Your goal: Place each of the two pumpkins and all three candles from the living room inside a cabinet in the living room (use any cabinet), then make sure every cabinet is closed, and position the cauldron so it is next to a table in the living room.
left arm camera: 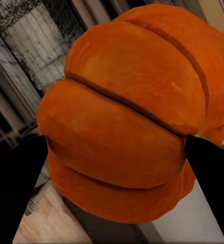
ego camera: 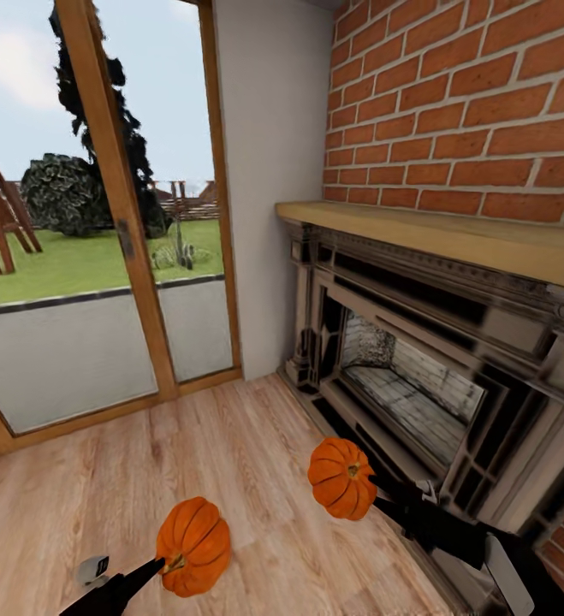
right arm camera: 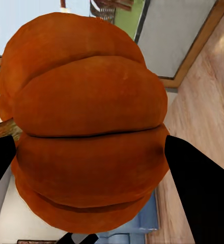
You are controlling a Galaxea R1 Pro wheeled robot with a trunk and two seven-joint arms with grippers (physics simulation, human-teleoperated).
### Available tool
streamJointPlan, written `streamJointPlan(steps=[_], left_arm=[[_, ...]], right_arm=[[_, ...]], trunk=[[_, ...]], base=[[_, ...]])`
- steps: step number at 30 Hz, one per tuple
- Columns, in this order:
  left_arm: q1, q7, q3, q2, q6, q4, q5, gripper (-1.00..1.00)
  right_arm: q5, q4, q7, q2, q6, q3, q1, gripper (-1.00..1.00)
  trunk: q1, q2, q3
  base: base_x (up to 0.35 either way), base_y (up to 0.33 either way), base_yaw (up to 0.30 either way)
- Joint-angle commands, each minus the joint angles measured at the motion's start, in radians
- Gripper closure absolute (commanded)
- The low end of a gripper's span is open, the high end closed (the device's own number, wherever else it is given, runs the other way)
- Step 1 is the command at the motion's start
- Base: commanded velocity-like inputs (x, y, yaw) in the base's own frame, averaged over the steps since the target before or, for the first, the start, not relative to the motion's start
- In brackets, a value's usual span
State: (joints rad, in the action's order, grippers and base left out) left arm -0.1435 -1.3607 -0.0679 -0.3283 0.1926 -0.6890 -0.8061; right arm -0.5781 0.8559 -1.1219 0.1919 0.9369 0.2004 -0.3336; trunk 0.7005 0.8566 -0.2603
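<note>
left tool [left arm camera: 114,157]: we saw it clamped on a pumpkin [ego camera: 194,546], held above the floor
right tool [right arm camera: 86,152]: clamped on second pumpkin [ego camera: 341,477], by fireplace [ego camera: 418,376]
handling: we judged both light, rigid, ribbed; grip across the flanks

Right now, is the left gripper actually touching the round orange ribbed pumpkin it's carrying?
Touching. In the left wrist view both black fingers press against opposite sides of the round orange ribbed pumpkin, no gap. The head view shows the left gripper meeting it above the floor.
</note>
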Motion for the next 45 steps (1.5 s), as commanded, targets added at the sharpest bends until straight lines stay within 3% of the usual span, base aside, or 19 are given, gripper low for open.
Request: streamJointPlan(steps=[1, 33, 45], left_arm=[[-0.001, -0.001, -0.006, -0.001, 0.01, 0.0, -0.01, 1.0], [-0.001, 0.001, -0.006, -0.001, 0.007, -0.001, -0.009, 1.0], [-0.001, -0.001, -0.006, -0.001, 0.007, -0.001, -0.008, 1.0]], right_arm=[[-0.003, 0.0, -0.002, 0.0, 0.006, 0.001, -0.001, 1.0], [-0.002, -0.001, -0.001, 0.0, 0.006, 0.008, -0.001, 1.0], [-0.003, -0.001, -0.002, 0.0, 0.006, 0.01, -0.001, 1.0]], trunk=[[0.0, 0.001, -0.001], [0.0, 0.001, -0.001], [0.0, 0.001, -0.001]], base=[[0.0, 0.002, -0.275], [-0.001, 0.0, -0.274], [-0.127, 0.0, -0.18]])
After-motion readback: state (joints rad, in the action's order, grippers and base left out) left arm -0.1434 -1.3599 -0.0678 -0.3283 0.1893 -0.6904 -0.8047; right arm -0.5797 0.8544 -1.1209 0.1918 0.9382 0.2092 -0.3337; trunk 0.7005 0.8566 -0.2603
